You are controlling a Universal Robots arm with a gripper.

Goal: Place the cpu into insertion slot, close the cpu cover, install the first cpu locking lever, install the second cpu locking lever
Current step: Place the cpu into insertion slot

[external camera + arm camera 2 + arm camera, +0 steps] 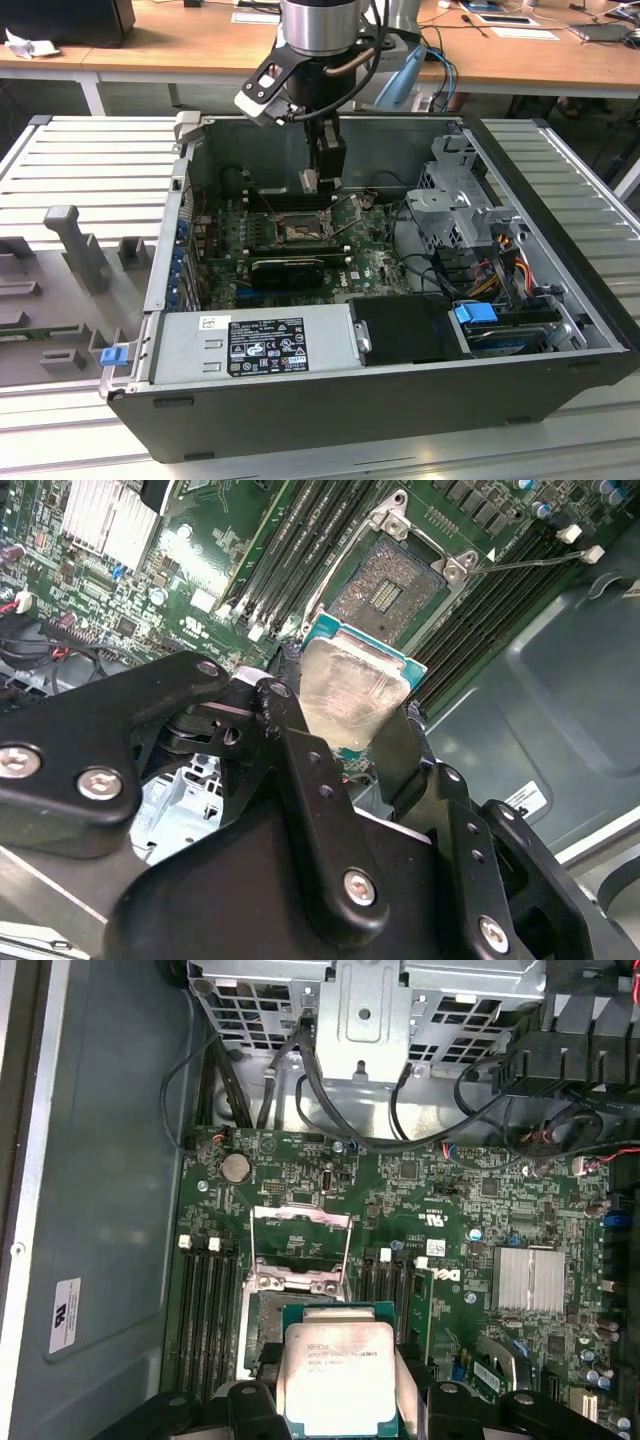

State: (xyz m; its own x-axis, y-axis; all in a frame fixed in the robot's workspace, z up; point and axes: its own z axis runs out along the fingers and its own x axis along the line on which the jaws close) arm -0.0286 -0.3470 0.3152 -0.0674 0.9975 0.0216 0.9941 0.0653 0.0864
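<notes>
My gripper (313, 182) hangs inside the open computer case, shut on the cpu (310, 182). In both wrist views the cpu (350, 690) (340, 1380) is a silver square on a green backing, clamped by its edges between my black fingers (290, 725). It hovers apart from the insertion slot (388, 580), whose grey pin field lies bare on the green board. In the first wrist view the cpu hides part of the insertion slot (258, 1322). The cpu cover (298, 1280) stands flipped open beyond the slot. A thin wire locking lever (535, 560) juts out beside the slot, unlatched.
Black memory slots (310, 550) flank the socket on both sides. A finned heatsink (530, 1280) sits on the board. A metal drive cage (455, 200) with cables stands at the exterior view's right, and a grey power supply (255, 340) fills the case front.
</notes>
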